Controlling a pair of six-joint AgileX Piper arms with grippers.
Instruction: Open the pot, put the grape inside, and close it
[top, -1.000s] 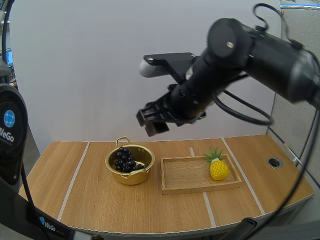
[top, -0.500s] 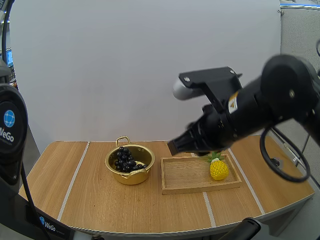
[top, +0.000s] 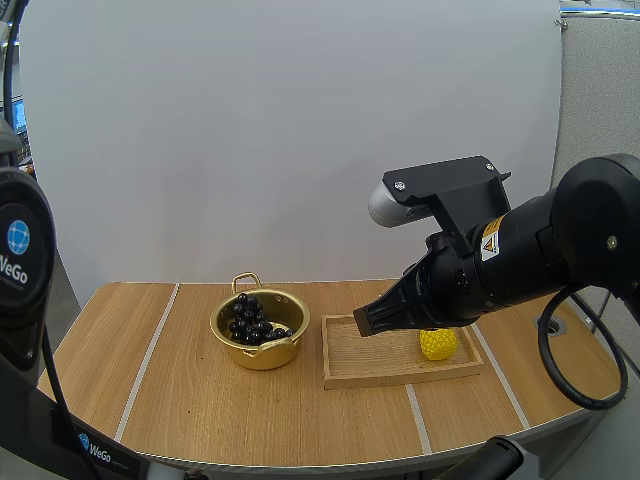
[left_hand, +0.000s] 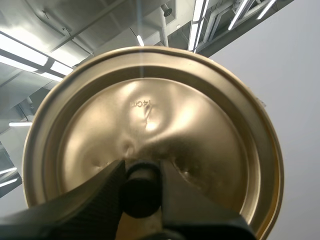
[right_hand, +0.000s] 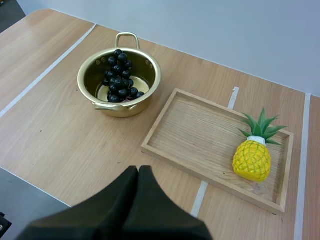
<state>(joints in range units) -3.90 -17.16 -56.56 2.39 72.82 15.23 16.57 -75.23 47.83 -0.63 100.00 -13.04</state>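
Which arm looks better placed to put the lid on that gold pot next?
Left. The left gripper holds the round gold lid. The dark grapes already lie in the open gold metal pot; the right gripper, shut and empty, hangs by the wooden tray.

"WeGo" stood on the left arm's housing (top: 18, 250) and base (top: 97, 452), "14cm" was stamped inside the pot lid (left_hand: 170, 115)
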